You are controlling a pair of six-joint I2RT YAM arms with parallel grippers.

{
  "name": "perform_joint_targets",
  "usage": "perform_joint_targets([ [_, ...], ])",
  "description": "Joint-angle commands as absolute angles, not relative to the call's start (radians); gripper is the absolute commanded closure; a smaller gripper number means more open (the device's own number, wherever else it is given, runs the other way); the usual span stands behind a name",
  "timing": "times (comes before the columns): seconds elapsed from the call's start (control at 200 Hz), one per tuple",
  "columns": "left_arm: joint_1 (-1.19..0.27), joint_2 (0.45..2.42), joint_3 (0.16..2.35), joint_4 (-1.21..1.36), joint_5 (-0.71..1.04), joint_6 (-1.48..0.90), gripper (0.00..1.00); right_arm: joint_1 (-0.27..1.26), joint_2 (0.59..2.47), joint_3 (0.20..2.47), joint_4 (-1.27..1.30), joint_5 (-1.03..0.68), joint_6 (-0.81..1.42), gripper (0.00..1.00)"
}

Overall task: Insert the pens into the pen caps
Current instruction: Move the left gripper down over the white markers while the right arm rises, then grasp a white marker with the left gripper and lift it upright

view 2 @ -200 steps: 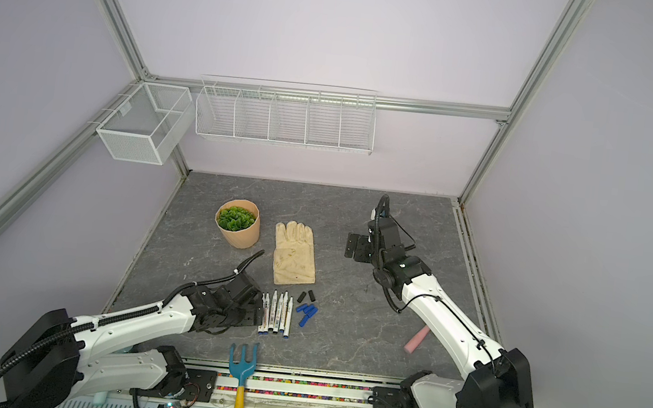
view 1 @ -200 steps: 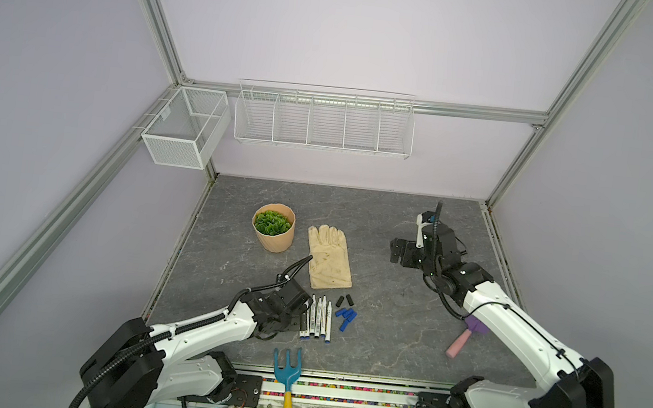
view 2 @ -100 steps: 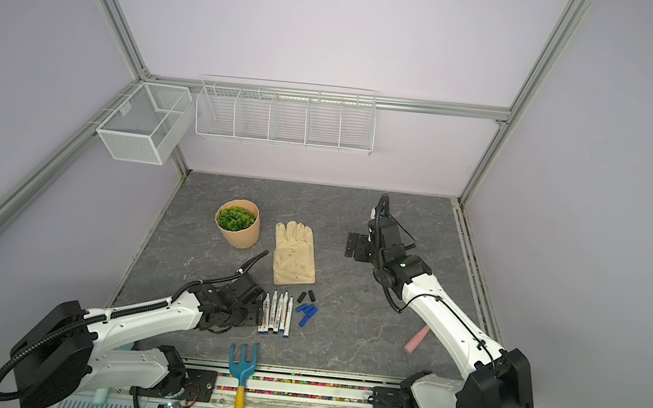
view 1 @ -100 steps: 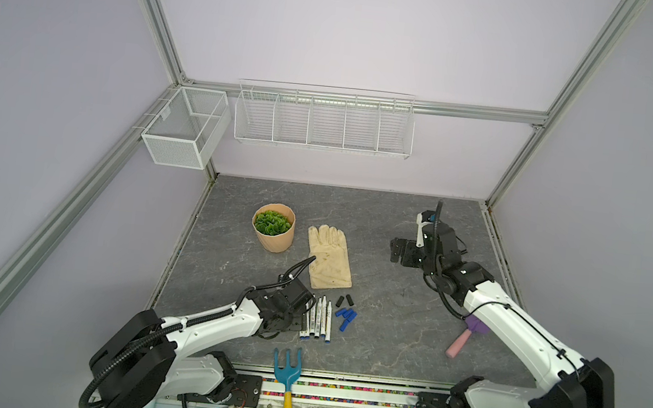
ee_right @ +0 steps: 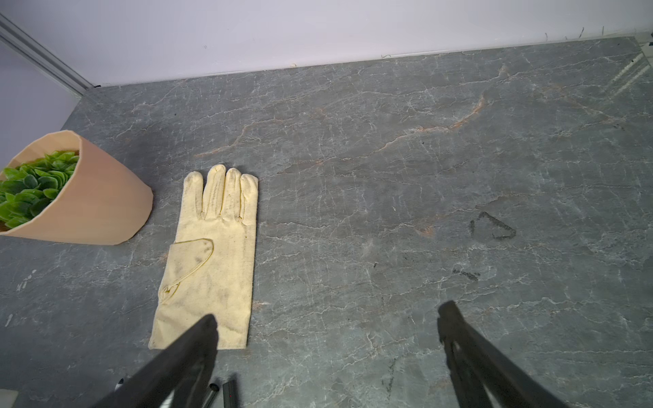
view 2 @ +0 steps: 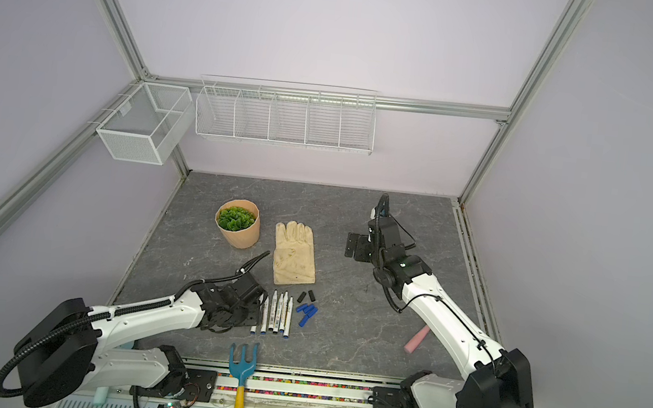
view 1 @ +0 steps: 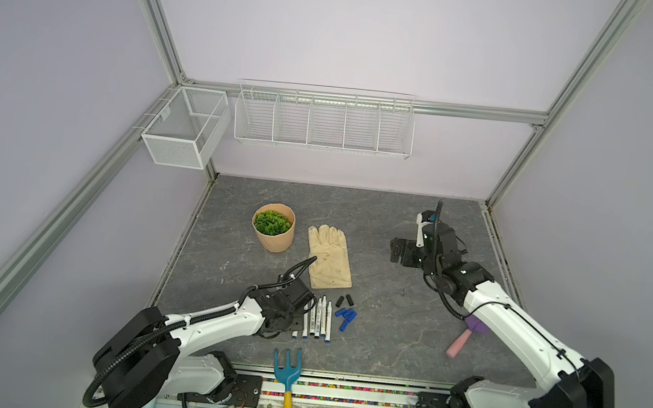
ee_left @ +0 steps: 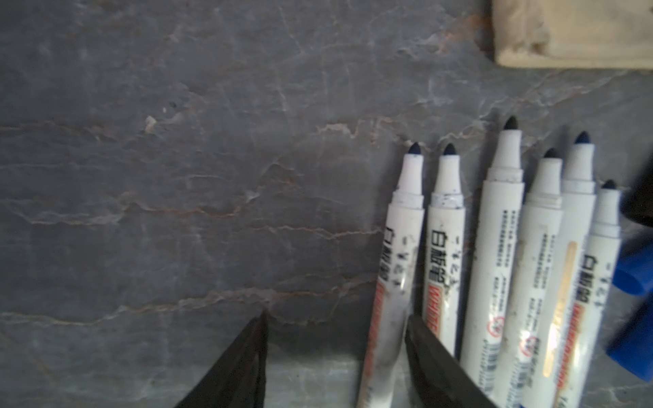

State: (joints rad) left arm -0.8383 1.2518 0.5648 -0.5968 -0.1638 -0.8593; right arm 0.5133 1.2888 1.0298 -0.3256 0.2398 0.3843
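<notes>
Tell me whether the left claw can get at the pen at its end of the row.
Probably yes: the left claw is open astride that pen, one finger between it and the neighbouring pen, bare table beyond.

Two arms are noted, alike in build. On the left arm (view 1: pixel 218 326) and the right arm (view 1: pixel 511 331) the long links are cased in glossy white shells, and small dark screw heads are dotted along them. Joints and shoulder housings are finished in matt black, rounded and drum-like. A ribbed black conduit (view 1: pixel 199 316) is run along the left link. A thinner black cable (view 1: pixel 444 298) is looped beside the right one. The fingers (ee_right: pixel 484 364) are seen as black, flat and tapered. The black base plates (view 1: pixel 250 384) are perforated.
</notes>
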Motion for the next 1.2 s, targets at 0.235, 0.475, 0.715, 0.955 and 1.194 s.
perform_joint_targets([
  [0.235,-0.841,1.334,0.594,-0.605,-0.15,-0.863,0.65,0.516,1.29,1.05,-0.343,0.264,0.368,0.0],
  [0.475,-0.843,1.39,0.635,-0.58,-0.128,-0.829,0.93,0.515,1.29,1.06,-0.351,0.306,0.369,0.0],
  [0.715,-0.845,1.39,0.665,-0.533,-0.093,-0.792,1.0,0.514,1.271,1.043,-0.348,0.309,0.36,0.0],
  [0.955,-0.845,1.315,0.711,-0.583,-0.141,-0.789,1.0,0.514,1.252,1.046,-0.354,0.305,0.35,0.01],
  [1.194,-0.845,1.147,0.763,-0.634,-0.181,-0.737,1.0,0.521,1.248,1.06,-0.353,0.185,0.354,0.0],
])
